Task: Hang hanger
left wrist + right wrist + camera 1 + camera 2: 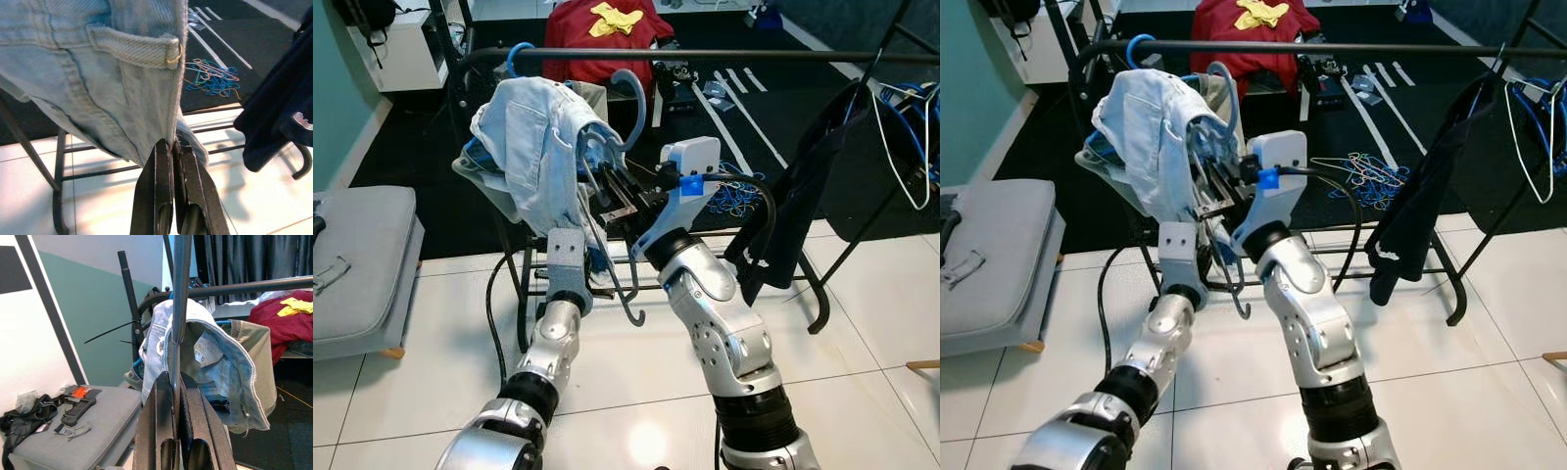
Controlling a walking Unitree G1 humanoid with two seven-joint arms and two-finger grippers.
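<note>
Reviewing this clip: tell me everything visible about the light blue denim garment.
The light blue denim garment is faded jeans-type cloth with stitched seams, a belt loop and a white label inside its waistband. It hangs bunched and draped over a grey hanger, below the black rail. The left pincer is shut on its lower edge. The right pincer is shut on the hanger's grey metal shaft, right beside the cloth.

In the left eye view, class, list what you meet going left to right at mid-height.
Grey cushion → light denim jeans → right gripper → dark garment → white wire hanger.
</note>
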